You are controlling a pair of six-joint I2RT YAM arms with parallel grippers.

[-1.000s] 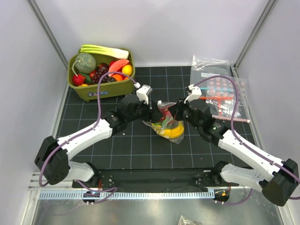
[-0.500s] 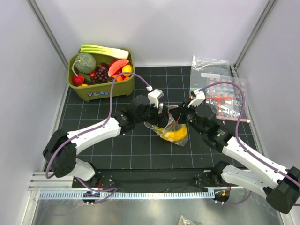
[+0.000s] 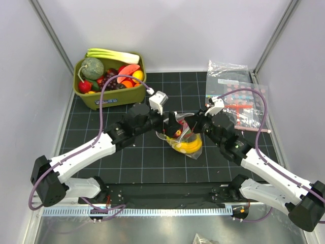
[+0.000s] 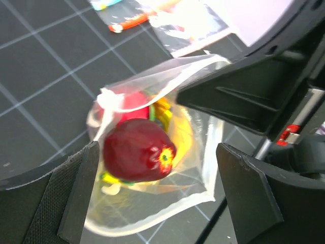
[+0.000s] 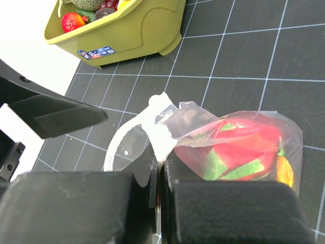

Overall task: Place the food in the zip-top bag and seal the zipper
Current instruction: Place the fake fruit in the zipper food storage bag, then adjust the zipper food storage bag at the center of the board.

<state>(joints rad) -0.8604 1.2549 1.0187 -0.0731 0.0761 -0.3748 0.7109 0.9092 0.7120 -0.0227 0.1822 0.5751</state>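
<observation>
Pinching zip-top bag [image 5: 228, 137], right jaws closed, left jaws wide flanking red fruit [image 4: 136, 150], overhead view hiding both

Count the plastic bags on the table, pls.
3 distinct: a food-filled bag at centre, mouth pinched in the right gripper; a plain clear bag at back right; a pink-dotted bag just nearer. Those two overlap, so more may be stacked there.

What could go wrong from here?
The red fruit sits right at the mouth of the bag, seemingly not fully inside. It might roll out, or block the zipper from closing. The right gripper pinches only one spot on the mouth edge, so the floppy, loaded bag could slip free.
</observation>
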